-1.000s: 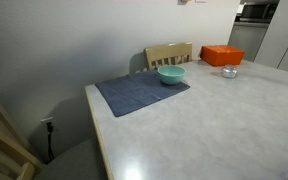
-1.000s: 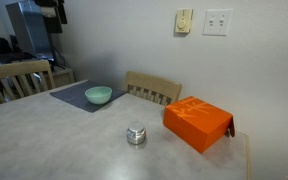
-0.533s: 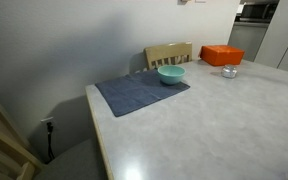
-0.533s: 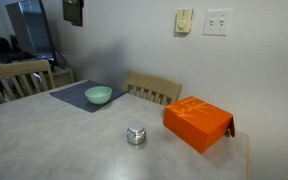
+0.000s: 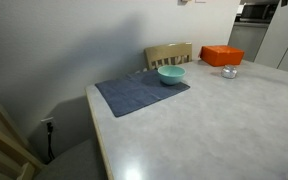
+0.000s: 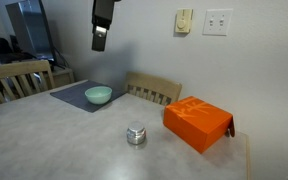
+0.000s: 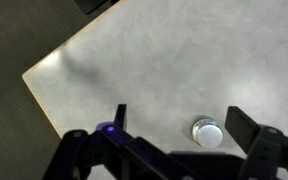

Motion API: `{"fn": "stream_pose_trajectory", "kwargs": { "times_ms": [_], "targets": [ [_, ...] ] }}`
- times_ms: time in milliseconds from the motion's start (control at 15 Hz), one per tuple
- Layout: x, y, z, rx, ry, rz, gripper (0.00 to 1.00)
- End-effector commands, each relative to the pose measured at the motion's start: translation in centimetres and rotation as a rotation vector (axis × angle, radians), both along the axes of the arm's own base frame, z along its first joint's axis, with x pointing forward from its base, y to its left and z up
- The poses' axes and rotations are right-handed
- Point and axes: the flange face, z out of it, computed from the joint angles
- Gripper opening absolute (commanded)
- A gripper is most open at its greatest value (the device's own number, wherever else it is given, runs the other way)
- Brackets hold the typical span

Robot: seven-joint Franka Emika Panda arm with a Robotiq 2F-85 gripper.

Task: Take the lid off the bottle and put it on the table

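Observation:
The bottle is a small squat silvery container standing upright on the pale table, near the orange box. It also shows in an exterior view and in the wrist view. Its round lid sits on top and looks silvery-white here, not orange. My gripper hangs high above the table, over the bottle's side, well apart from the bottle. In the wrist view the gripper is open and empty, with the bottle far below between its fingers, nearer the right one.
A teal bowl sits on a dark blue-grey placemat. A big orange box lies close to the bottle. Wooden chairs stand at the table's edges. The wrist view shows a table corner and dark floor beyond.
The gripper has come in from the upper left of the exterior view, moving right and lower, and now hangs above the table. The bottle and the rest have not moved.

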Motion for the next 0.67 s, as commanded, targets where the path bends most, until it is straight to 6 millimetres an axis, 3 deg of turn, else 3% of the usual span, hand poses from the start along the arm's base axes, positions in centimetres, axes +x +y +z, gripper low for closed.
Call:
{"fn": "stream_pose_trajectory", "kwargs": {
  "times_ms": [0, 133, 267, 600],
  "targets": [
    [-0.3, 0.4, 1.0, -0.019, -0.153, 0.058, 1.00],
    [0.4, 0.5, 0.2, -0.022, -0.234, 0.095, 1.00],
    [1.3, 0.7, -1.7, 0.010, -0.253, 0.141, 1.00],
    [3.2, 1.2, -8.4, 0.023, -0.085, 0.185, 1.00]
  ]
}}
